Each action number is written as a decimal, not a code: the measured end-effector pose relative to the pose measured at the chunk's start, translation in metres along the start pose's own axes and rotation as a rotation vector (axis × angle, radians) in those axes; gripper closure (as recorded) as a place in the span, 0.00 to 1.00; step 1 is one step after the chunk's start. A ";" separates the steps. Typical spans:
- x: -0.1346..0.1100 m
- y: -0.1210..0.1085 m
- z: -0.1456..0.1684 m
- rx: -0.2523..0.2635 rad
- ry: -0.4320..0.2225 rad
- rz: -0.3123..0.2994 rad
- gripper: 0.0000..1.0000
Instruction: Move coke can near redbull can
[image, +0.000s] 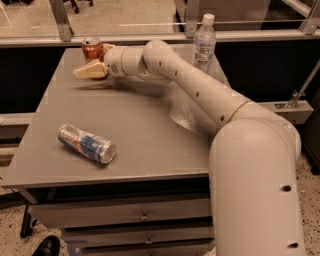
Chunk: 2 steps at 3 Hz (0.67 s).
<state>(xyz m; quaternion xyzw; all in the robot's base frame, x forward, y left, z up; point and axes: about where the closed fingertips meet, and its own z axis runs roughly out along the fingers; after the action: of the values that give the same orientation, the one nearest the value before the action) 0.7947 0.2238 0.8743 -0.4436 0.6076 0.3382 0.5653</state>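
Observation:
The coke can, red with a silver top, stands upright at the table's far left corner. The redbull can, silver and blue, lies on its side near the table's front left, well apart from the coke can. My gripper is at the coke can and is open. One cream finger lies just in front of the can's base, and the other finger's tip shows at the can's right. The can's lower part is hidden behind the near finger. My arm reaches across the table from the right.
A clear plastic water bottle stands at the far right of the grey table. Drawers sit under the tabletop. A rail and glass barrier run behind the table's far edge.

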 end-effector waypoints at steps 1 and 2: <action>0.005 0.004 -0.004 -0.010 0.009 0.009 0.38; 0.001 0.016 -0.014 -0.020 0.007 0.019 0.61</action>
<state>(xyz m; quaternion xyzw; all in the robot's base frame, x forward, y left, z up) 0.7741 0.2172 0.8734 -0.4447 0.6103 0.3482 0.5554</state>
